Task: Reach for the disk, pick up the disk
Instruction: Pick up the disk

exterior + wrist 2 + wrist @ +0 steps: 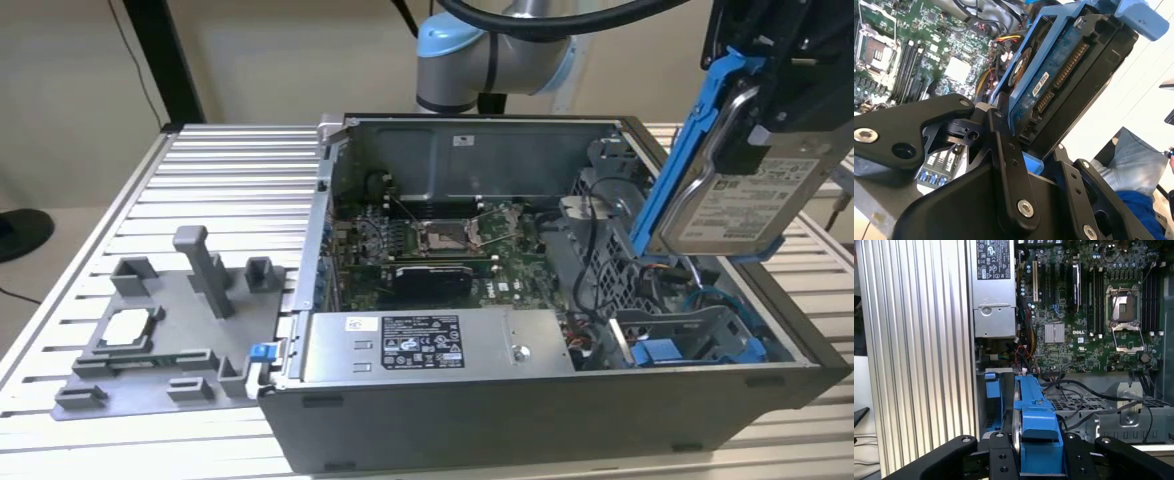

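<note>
Blue plastic frames the disk [731, 205], which hangs in the air above the open computer case [534, 400], over the case's side toward the exterior view's right. The gripper [767, 120] is clenched on it from above — the drive stands on edge, tilted, its white-labelled silver face turned toward the exterior view's right and its blue rail [681, 150] running up the side toward the exterior view's left. No part of the disk touches the case; it is held clear of the drive bay [694, 340] with its blue fittings below.

In the second wrist view the black fingers [1004, 150] press the drive [1054, 85] from both sides, with its blue circuit board and connector edge showing between them. In the first wrist view the blue frame [1036, 435] sits between the black finger links [999, 460], seen edge-on, with the motherboard [1089, 315] and the silver power supply [994, 290] beyond it.

The arm comes down from the top of the exterior view: its grey-and-light-blue joint [474, 55] sits behind the case's rear wall, while the wrist and gripper body reach down at the upper corner on the exterior view's right, over the disk.

Inside the case lie the green motherboard [441, 240] and the boxy power supply [427, 345] along the near wall. The case rests on a ribbed metal table [214, 180], and a grey fixture [174, 320] with upright posts sits on the table beside it, toward the exterior view's left.
</note>
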{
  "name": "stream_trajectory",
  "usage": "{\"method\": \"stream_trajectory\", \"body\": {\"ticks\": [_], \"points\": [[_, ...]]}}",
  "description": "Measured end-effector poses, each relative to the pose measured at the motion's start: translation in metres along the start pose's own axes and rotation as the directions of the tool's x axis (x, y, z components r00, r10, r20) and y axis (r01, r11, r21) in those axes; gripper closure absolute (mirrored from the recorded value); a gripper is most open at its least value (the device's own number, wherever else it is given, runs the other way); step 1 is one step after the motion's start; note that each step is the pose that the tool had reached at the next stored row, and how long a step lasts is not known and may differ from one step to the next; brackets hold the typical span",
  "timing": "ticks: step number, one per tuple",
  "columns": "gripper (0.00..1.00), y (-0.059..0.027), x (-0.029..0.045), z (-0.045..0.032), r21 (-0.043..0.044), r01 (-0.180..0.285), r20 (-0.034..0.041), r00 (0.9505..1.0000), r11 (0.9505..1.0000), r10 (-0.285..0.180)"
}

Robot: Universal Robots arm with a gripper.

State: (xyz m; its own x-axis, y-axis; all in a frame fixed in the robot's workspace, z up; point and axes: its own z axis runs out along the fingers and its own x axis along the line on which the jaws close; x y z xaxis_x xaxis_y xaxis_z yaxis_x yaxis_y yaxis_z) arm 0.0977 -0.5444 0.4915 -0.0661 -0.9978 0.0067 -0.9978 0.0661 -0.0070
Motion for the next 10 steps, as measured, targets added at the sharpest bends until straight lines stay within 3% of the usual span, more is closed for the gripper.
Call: {"method": "stream_trajectory", "body": {"ticks": [6, 10], "points": [[1.00, -0.0013, 0.0011, 0.0017, -0.0011, 0.037, 0.0004, 0.9993, 0.9993, -0.037], [1.00, -0.0017, 0.0026, 0.0031, -0.0122, 0.056, 0.0001, 0.9984, 0.9984, -0.056]]}}
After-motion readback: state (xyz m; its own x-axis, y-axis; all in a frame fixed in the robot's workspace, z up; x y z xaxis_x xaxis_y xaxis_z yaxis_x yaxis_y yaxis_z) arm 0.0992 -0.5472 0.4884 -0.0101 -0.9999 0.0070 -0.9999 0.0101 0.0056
